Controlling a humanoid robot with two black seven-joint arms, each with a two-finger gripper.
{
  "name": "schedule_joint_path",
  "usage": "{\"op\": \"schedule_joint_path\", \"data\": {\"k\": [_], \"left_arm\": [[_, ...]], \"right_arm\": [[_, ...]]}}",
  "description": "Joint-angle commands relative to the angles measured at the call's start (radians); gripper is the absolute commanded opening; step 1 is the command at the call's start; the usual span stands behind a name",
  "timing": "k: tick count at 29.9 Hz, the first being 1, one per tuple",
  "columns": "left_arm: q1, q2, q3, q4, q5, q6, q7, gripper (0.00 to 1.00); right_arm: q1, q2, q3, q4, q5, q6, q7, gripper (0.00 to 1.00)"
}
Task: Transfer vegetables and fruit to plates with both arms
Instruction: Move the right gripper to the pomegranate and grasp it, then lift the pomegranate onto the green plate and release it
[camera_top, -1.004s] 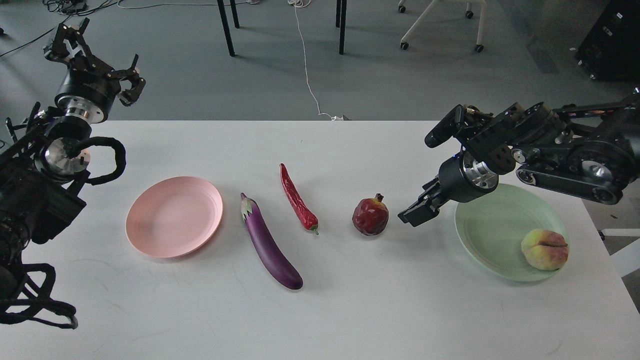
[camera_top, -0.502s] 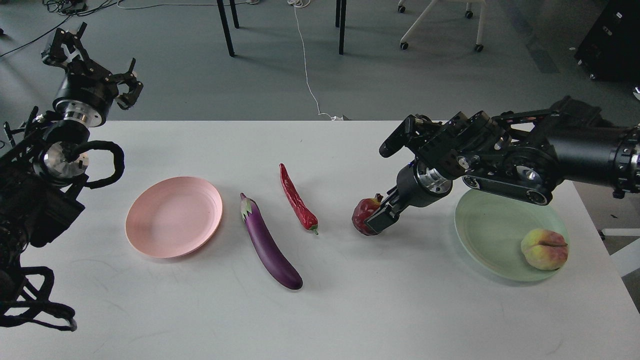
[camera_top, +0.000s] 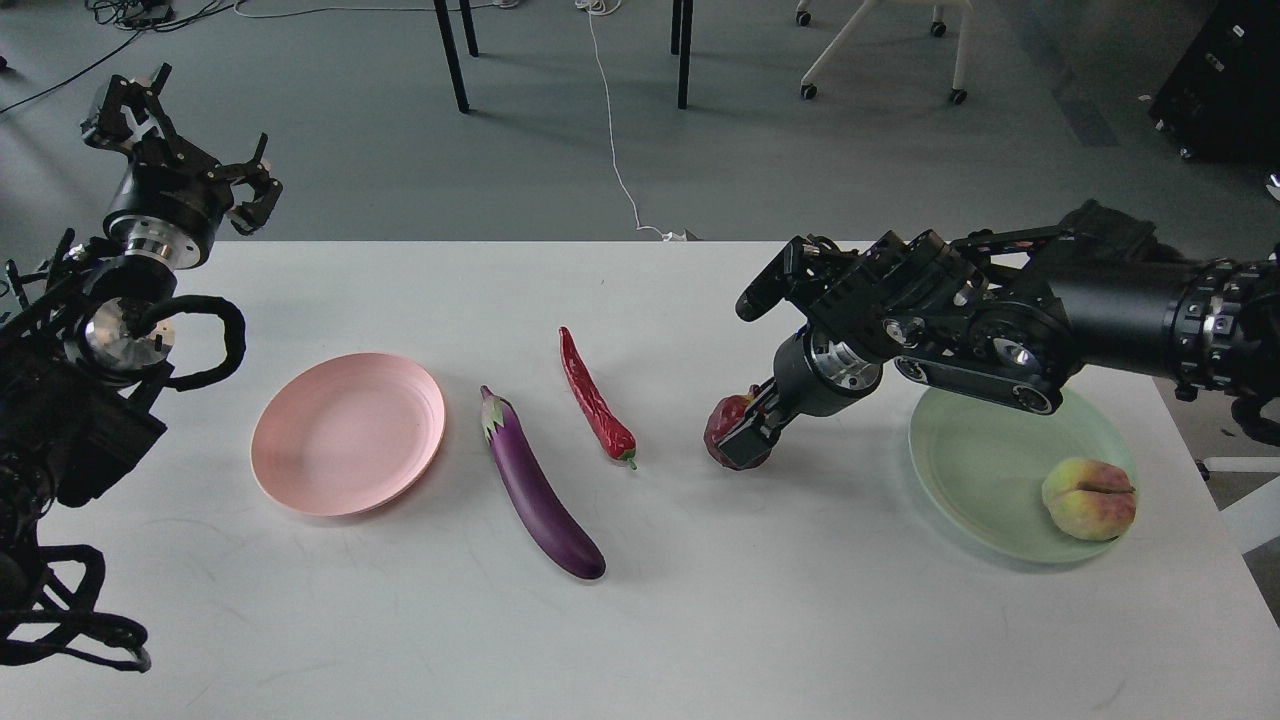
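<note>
Two plates: pink plate, green plate. Two vegetables: eggplant, chili pepper. Two fruits: pomegranate, peach. Two grippers: left gripper, right gripper.

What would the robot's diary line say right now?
right gripper at pomegranate, on table | peach on green plate | left gripper raised, open

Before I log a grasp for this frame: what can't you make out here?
- Right gripper, head view: dark fingers overlap the pomegranate, so whether they are closed on it cannot be told.
- Pomegranate's right side: hidden by that gripper.
- Left gripper: small, fingers spread, empty.
</note>
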Motion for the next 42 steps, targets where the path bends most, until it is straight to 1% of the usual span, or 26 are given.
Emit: {"op": "schedule_joint_path", "data": {"k": [1, 6, 9, 11, 15, 18, 22, 27, 30, 34, 38, 42], "left_arm": [[0.0, 0.0, 0.0, 0.0, 0.0, 0.0, -0.003, 0.99], [0.014, 0.0, 0.0, 0.0, 0.0, 0.0, -0.02, 0.99], [0.015, 0.0, 0.001, 0.0, 0.0, 0.0, -0.02, 0.99], [0.015, 0.0, 0.0, 0.0, 0.0, 0.0, -0.02, 0.99], [0.015, 0.0, 0.0, 0.0, 0.001, 0.0, -0.02, 0.99], [0.015, -0.001, 0.0, 0.0, 0.0, 0.0, -0.02, 0.99], [0.014, 0.0, 0.0, 0.0, 0.0, 0.0, -0.02, 0.99], [0.012, 0.0, 0.0, 0.0, 0.0, 0.0, -0.02, 0.99], [0.011, 0.0, 0.001, 0.0, 0.0, 0.0, -0.02, 0.99], [0.011, 0.0, 0.001, -0.002, 0.0, 0.0, -0.02, 0.99], [0.011, -0.001, 0.003, -0.002, 0.001, 0.0, -0.02, 0.99], [0.011, -0.006, 0.003, -0.002, 0.001, 0.0, -0.018, 0.99]], "right_arm": [[-0.019, 0.015, -0.004, -0.026, 0.0, 0.0, 0.0, 0.96], [-0.055, 0.039, 0.0, -0.062, 0.002, 0.0, 0.0, 0.94], [-0.068, 0.053, 0.002, -0.073, 0.002, 0.0, 0.0, 0.9], [-0.068, 0.053, 0.002, -0.073, 0.002, 0.0, 0.0, 0.85], [-0.068, 0.052, 0.0, -0.073, 0.0, 0.0, 0.0, 0.67], [-0.065, 0.047, -0.001, -0.073, 0.002, 0.0, 0.001, 0.58], [-0.039, 0.03, 0.002, -0.064, 0.003, 0.0, 0.007, 0.56], [0.066, -0.069, 0.0, -0.047, 0.005, 0.0, 0.011, 0.57], [0.098, -0.167, -0.006, 0.009, -0.001, 0.0, 0.011, 0.57], [0.09, -0.315, -0.038, 0.094, -0.015, 0.0, 0.011, 0.57], [0.057, -0.418, -0.064, 0.102, -0.02, 0.0, 0.011, 0.57], [0.011, -0.494, -0.067, 0.1, -0.02, 0.0, 0.011, 0.58]]}}
